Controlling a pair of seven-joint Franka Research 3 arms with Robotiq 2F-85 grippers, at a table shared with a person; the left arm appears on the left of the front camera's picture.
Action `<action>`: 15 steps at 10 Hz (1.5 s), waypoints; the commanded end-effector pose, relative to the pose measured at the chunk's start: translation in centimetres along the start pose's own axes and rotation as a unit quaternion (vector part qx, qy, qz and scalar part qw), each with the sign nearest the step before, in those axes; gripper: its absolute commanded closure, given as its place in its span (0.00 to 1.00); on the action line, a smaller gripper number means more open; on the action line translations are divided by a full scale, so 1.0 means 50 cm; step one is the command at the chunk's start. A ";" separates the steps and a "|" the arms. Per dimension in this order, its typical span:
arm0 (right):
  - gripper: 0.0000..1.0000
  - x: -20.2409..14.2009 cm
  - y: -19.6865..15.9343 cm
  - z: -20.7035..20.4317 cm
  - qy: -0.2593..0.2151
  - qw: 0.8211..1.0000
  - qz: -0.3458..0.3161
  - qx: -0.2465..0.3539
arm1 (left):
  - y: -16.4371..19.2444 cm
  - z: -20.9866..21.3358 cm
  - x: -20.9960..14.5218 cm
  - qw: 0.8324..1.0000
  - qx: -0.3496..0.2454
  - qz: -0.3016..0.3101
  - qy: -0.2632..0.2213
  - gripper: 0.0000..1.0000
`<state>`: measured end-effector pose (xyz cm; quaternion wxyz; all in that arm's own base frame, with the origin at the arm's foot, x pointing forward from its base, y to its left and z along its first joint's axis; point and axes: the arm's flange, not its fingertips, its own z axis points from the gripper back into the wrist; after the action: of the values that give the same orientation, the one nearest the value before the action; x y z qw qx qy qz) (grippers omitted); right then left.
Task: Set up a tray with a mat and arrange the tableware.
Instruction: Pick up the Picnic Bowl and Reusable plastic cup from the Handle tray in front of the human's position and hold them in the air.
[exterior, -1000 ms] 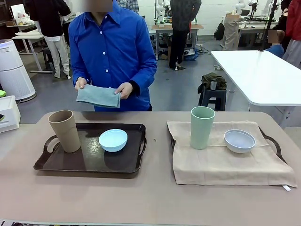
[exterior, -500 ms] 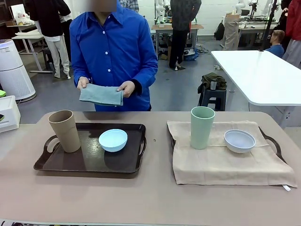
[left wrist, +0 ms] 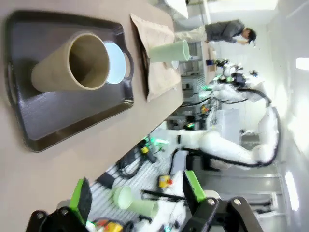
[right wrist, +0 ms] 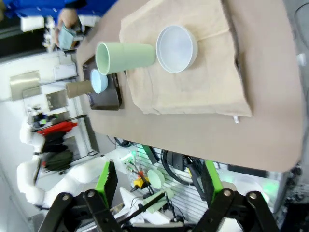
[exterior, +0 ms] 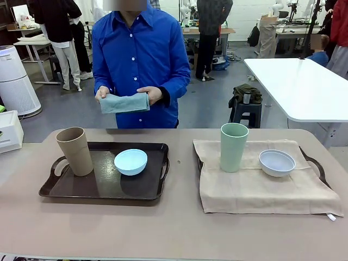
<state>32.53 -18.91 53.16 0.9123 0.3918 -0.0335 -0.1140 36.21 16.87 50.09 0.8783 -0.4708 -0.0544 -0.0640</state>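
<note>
Left pincer point(left wrist: 135, 191) spread, tan table point(exterior: 174, 228), grey floor point(exterior: 206, 109), perhaps concrete.

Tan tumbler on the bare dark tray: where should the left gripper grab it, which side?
Probably the upper wall, coming from the robot's near side with the left gripper. The tan tumbler stands upright at the dark tray's left end; the light blue bowl sits apart on its right, so there should be room.

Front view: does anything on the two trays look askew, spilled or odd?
The beige mat drapes over the right tray, hiding all but its handles, its front edge crooked. The left tray has no mat under its tan tumbler and blue bowl. Nothing spilled.
</note>
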 end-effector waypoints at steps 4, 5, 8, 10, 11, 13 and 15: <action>0.09 -0.044 0.296 -0.023 0.013 0.992 0.047 -0.113 | -0.118 0.039 0.015 0.964 0.158 -0.209 0.040 0.00; 0.09 -0.061 0.382 -0.045 0.010 0.988 0.069 -0.139 | -0.157 0.052 0.007 0.943 0.188 -0.271 0.051 0.00; 0.09 -0.078 0.557 -0.135 0.017 0.979 0.090 -0.184 | -0.236 0.070 0.016 0.882 0.258 -0.393 0.014 0.00; 0.09 -0.046 0.611 -0.203 0.019 0.977 0.083 -0.196 | -0.268 0.058 0.056 0.870 0.276 -0.408 0.015 0.00; 0.09 -0.032 0.612 -0.228 0.015 0.978 0.085 -0.191 | -0.271 0.053 0.062 0.873 0.268 -0.408 0.008 0.00; 0.09 -0.060 0.614 -0.224 0.023 0.977 0.098 -0.185 | -0.284 0.073 0.054 0.869 0.273 -0.411 0.013 0.00; 0.09 -0.060 0.614 -0.224 0.023 0.977 0.098 -0.185 | -0.284 0.073 0.054 0.869 0.273 -0.411 0.013 0.00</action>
<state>37.53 10.20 67.41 0.9746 0.2215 -0.0295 -0.0148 36.75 11.80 63.98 0.8651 -0.1566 -0.2493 -0.4062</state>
